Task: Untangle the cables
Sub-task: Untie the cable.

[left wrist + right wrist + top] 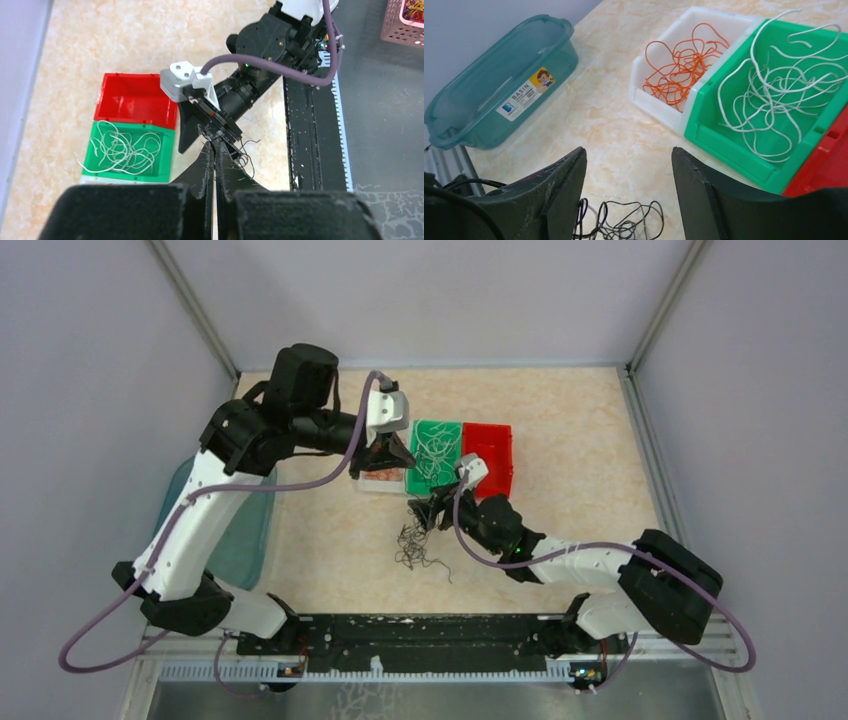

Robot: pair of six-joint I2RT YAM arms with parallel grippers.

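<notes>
**Right tool spread above the black cables, left tool clenched over the bins**

In the top view the left tool [388,455] covers nearly all of the white bin [375,483], so only the bin's near part shows. The orange cables [679,65] inside it can be seen clearly only from the right wrist. Also in the top view, the right tool [428,512] merges with the dark clump of black cables [415,540], and I cannot tell whether it touches them. From the right wrist, the red bin [829,160] is cut off at the 4 o'clock edge.

The left arm rises from its base at 7 o'clock and folds at 10 o'clock. Its forearm runs toward 3 o'clock, with the tool pointing more sideways than down, its tips by the green bin. The right arm reaches low from 5 o'clock toward 10 o'clock and ends at the far edge of the black cables, just short of the green bin [435,455].

The left wrist view shows the left tool's fingers pressed flat together, clenched. I cannot tell whether a strand is pinched between them. The right wrist view shows the right tool's fingers apart and released, with black cables [580,440] between the tips.

The black cables are partly lifted off the bench at 6 o'clock of the green bin. The white cables [784,100] lie coiled inside the green bin.

Only the left wrist view shows a pink basket [405,20], at 1 o'clock and off the bench. The right wrist view shows the label on the teal basin [499,85], which sits at 9 o'clock in the top view.
</notes>
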